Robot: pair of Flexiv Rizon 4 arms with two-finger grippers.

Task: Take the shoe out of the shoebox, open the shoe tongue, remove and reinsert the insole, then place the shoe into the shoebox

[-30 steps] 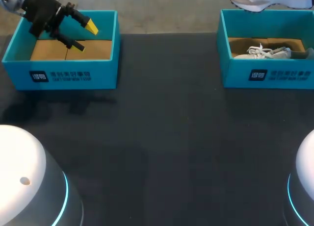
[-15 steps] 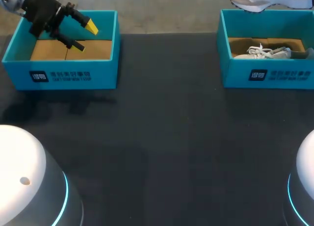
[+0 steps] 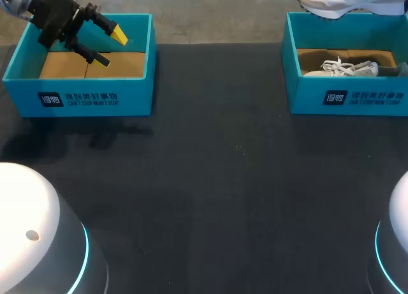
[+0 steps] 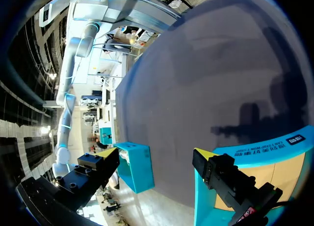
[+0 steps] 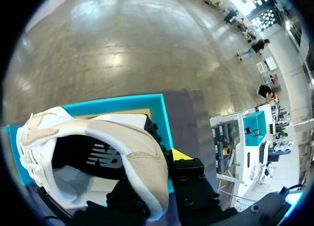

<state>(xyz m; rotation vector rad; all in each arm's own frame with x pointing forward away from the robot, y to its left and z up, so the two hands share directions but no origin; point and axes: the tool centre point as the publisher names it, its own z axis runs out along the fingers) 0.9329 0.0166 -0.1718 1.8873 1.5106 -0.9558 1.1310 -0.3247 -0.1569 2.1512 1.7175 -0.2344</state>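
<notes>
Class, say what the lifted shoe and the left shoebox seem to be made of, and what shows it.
Lifted shoe: probably beige suede, matte and slightly fuzzy at the collar. Left shoebox: likely cardboard, teal-printed walls, bare brown floor flaps.

The table (image 3: 217, 179) is covered by a dark, matt, faintly grained sheet. The shoebox at ten o'clock (image 3: 137, 96) and the shoebox at two o'clock (image 3: 299, 93) are smooth, low-sheen teal card outside, with raw brown cardboard floors. The left gripper (image 3: 110, 47) is matt black with bright yellow plastic tips. In the right wrist view the shoe (image 5: 132, 147) shows napped beige suede, a smooth white collar lining and a dark matt inside. The second shoe (image 3: 347, 67), at two o'clock, has white woven laces.
</notes>
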